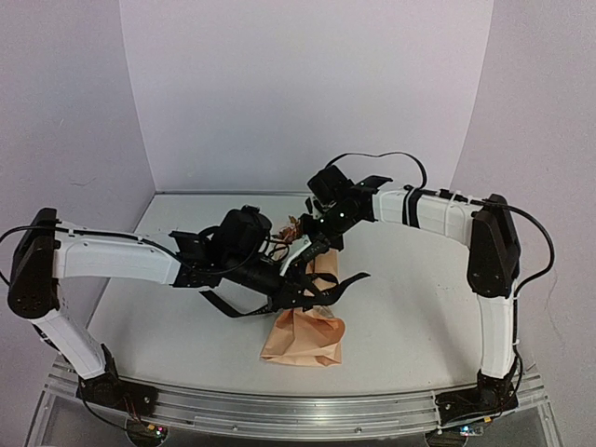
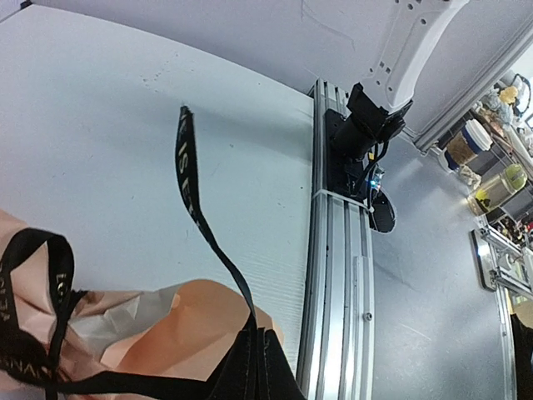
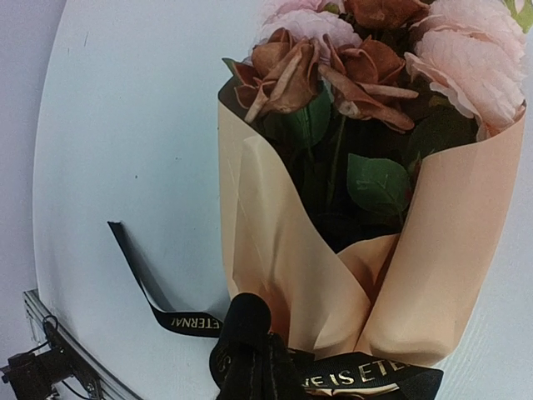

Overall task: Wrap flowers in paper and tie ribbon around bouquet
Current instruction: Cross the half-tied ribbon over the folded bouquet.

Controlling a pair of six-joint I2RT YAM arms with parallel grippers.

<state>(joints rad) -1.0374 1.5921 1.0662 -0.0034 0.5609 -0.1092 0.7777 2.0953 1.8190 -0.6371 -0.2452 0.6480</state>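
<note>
The left fingers (image 1: 298,292) are clenched on the ribbon (image 1: 346,281). In the left wrist view the black band runs straight into them at the bottom edge, and one loose tail climbs toward 11 o'clock over bare bench (image 2: 100,125). The right fingers (image 1: 319,250) are clamped on the same ribbon, on a bunched black fold at the bouquet's waist.

Seen from above, the left arm reaches that waist from 9 o'clock and the right arm from about 1 o'clock, so neither is nearer. The bouquet (image 1: 303,340) lies flat on the bench, its long axis running 12 to 6. The flowers (image 3: 466,50) are at the far 12 o'clock end and the paper (image 3: 283,267) flares out to its foot at 6, toward the arm bases. The ribbon crosses that axis, with a tail trailing to 3 o'clock and another lying toward 8.

Any cinching pull will likely need to go outward along 9 and 3, square to the stems. I cannot tell whether a knot is formed.
</note>
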